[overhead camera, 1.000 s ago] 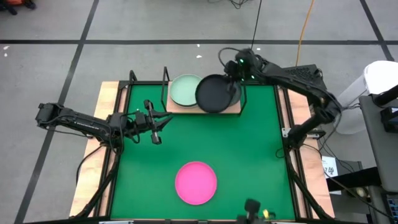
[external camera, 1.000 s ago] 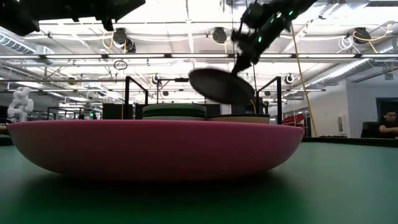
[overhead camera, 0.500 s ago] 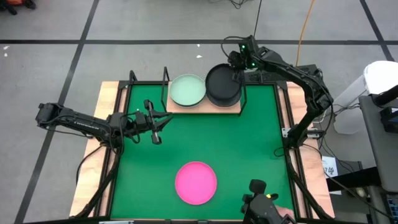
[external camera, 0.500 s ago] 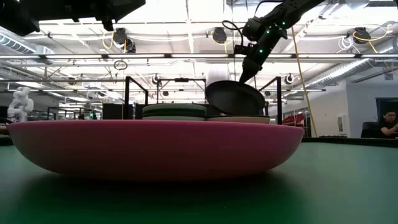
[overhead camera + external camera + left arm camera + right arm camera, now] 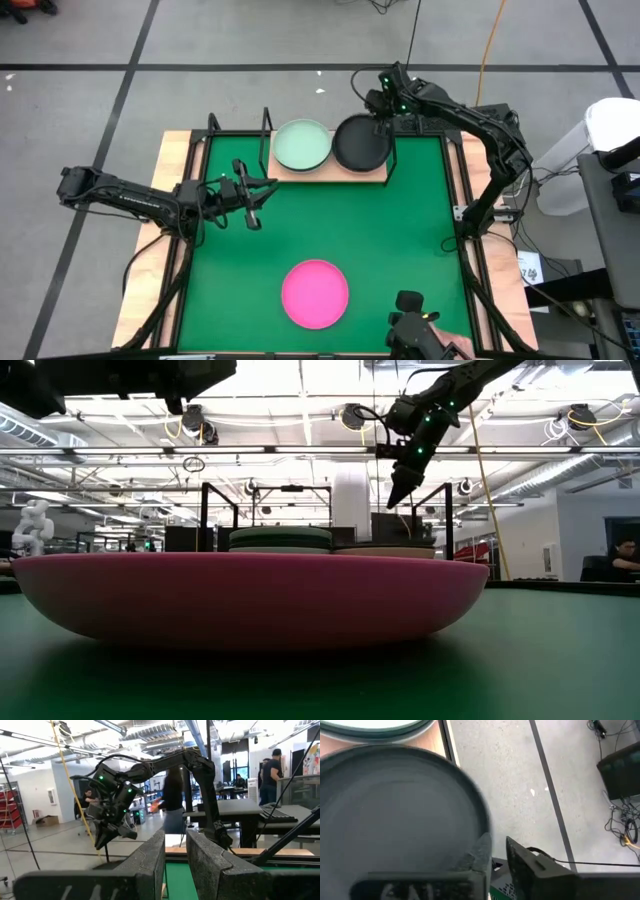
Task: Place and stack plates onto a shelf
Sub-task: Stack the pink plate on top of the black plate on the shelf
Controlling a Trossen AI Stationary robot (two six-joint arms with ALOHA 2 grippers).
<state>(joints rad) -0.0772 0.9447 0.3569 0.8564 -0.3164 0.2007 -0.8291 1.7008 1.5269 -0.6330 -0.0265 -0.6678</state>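
A dark grey plate [image 5: 360,145] [image 5: 395,815] lies flat on the right half of the wooden shelf [image 5: 330,176]. A mint green plate [image 5: 301,145] [image 5: 280,537] tops the stack on the left half. A magenta plate [image 5: 315,293] [image 5: 250,595] rests on the green mat near the near edge. My right gripper [image 5: 381,118] [image 5: 396,498] [image 5: 499,851] hangs open by a narrow gap above the dark plate's far right rim, clear of it. My left gripper [image 5: 258,200] [image 5: 176,845] waits over the mat's left part, open by a narrow gap and holding nothing.
Black wire uprights [image 5: 266,130] [image 5: 205,510] stand at the shelf's ends. A dark device and part of a hand [image 5: 425,338] show at the table's near edge. The mat [image 5: 400,230] between the shelf and the magenta plate is bare.
My right gripper carried the dark plate, tilted, toward the table's far edge and down onto the shelf's right half. The plate now lies flat there, out of the gripper, which hangs a little above its far rim.
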